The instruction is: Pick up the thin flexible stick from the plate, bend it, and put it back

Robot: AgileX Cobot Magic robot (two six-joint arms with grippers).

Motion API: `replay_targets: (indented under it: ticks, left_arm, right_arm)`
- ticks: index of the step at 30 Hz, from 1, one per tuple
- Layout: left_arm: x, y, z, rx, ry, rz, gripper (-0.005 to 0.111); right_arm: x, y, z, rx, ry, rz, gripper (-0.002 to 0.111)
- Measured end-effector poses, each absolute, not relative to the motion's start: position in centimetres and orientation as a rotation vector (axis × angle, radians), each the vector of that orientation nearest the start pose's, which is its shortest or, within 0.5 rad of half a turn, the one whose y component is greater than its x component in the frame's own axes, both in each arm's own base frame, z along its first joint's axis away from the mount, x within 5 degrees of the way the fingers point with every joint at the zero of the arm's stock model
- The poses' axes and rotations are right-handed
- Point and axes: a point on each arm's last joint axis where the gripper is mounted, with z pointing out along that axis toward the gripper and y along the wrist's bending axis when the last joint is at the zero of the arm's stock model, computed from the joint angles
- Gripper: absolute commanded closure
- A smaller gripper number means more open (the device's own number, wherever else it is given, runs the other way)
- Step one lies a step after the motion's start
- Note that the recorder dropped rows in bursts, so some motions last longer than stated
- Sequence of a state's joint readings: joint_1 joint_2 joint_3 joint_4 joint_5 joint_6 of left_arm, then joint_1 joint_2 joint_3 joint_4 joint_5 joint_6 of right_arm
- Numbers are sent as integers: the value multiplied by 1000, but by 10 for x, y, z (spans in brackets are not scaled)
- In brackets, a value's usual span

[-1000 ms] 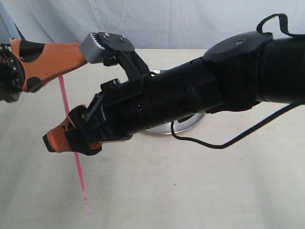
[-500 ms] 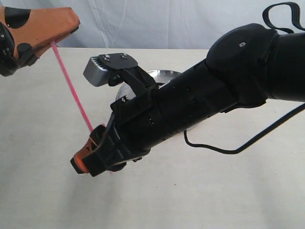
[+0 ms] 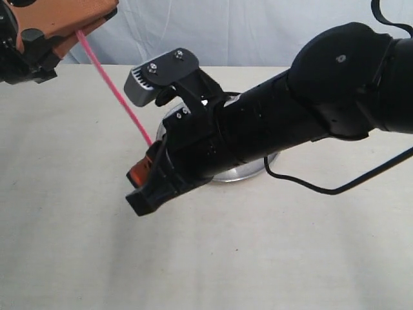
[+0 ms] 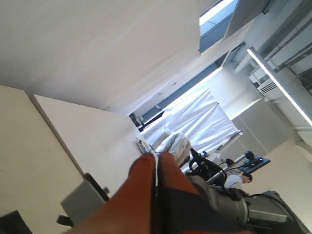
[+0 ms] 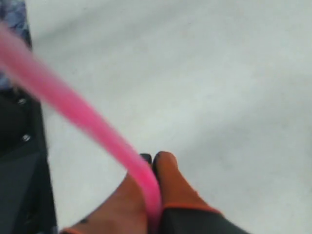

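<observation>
The right gripper [image 5: 152, 157] is pinching the thin flexible stick [image 5: 83, 119], its orange fingers [image 5: 178, 187] pressed together on the pink strand with no gap showing. In the exterior view this gripper [image 3: 143, 173] is hanging just off the plate's rim, over the surface [image 3: 290, 258], on the side facing the other arm. The left gripper [image 3: 84, 29] is gripping the stick's other end. In its wrist view the two fingers [image 4: 139, 187] are lying closed against each other, with only a thin line between them.

The stick [image 3: 116, 90] is hanging in the air off the plate [image 3: 245, 170], stretched between the two grippers. It is slanting from the left gripper, which is sitting high and well apart from the plate, down to the right gripper beside the rim. It is looking nearly straight in the exterior view and blurred in the right wrist view.

The black right arm [image 3: 290, 110] is reaching across above the plate and hiding most of it. A grey camera block [image 3: 143, 81] is sticking up from the wrist, and a black cable [image 3: 322, 188] is drooping beneath the arm. A pale cloth backdrop [image 3: 258, 32] is hanging behind the surface.
</observation>
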State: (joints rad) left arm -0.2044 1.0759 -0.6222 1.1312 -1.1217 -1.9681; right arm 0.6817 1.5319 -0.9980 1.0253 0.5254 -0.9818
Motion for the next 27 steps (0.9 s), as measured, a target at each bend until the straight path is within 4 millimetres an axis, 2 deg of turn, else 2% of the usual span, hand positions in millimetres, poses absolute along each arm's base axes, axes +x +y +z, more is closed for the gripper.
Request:
replay_targets:
  ticks: [7, 16, 20, 23, 27]
  left_arm:
    - [167, -119, 341, 219, 1604, -1791, 107]
    - [167, -120, 336, 243, 1650, -1752, 107]
    - [167, -122, 328, 300, 1738, -1665, 107]
    - [169, -121, 318, 337, 1827, -1538, 107]
    - [176, -118, 310, 325, 1885, -1368, 107]
  right_arm:
    - [243, 230, 267, -896, 2074, 698, 108]
    - [259, 225, 270, -759, 2014, 560, 108]
    - [263, 223, 272, -715, 1990, 517, 108]
    - [263, 218, 279, -691, 1974, 514, 108]
    - [251, 213, 295, -721, 1948, 576, 108]
